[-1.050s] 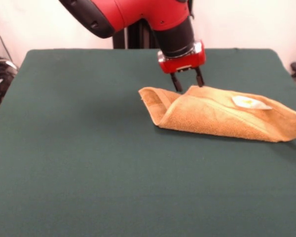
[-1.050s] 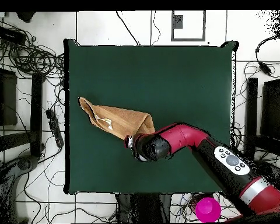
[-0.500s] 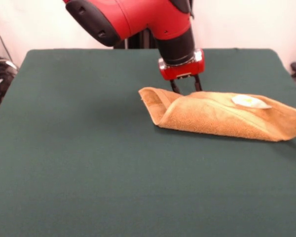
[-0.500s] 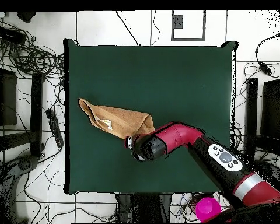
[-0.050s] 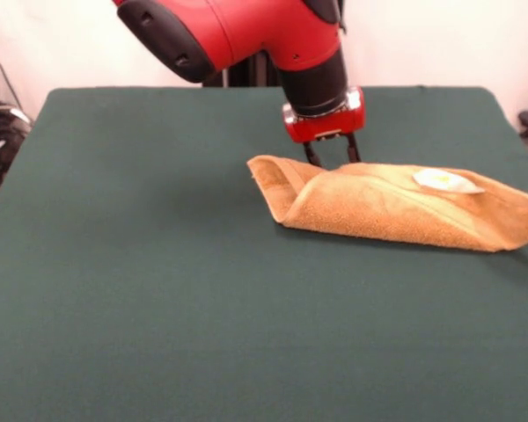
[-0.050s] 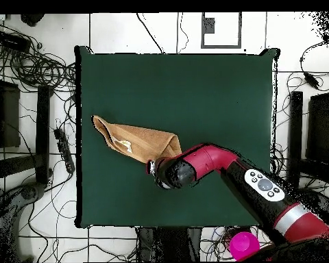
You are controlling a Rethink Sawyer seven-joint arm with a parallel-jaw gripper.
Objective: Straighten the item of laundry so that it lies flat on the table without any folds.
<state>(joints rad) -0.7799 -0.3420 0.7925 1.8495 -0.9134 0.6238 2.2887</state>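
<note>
So the towel (image 5: 396, 207) is lying folded over on itself into a long tapered wedge on the green bench (image 5: 158, 264). In the front view it sits toward the right edge, about halfway between the near and far edges, with its narrow end close to that right edge. A white tag (image 5: 444, 182) sits on top toward the narrow end. Definitely not flat yet, there's at least 1 big fold running the length of it.

The hand (image 5: 331, 155) is down right at the towel's far side, near the wide end. Its 2 fingers (image 5: 311, 154) are spread with a clear gap between them, tips dipping behind the cloth edge, pinching nothing as far as I can see. Whether the tips touch the bench I can't tell.

What could go wrong, my guess:
- if it squeezes here it may catch both layers instead of only the top one, and then pulling just drags the whole wedge along without unfolding anything
- the narrow end is already near the right edge, so a pull that way could send part of it off the bench
- fingers could snag the green cloth cover too, if they go too low

Containers: none on the bench. The only one around is a pink cup (image 6: 243, 244) off the bench by the robot's base, can't tell what's in it.
</note>
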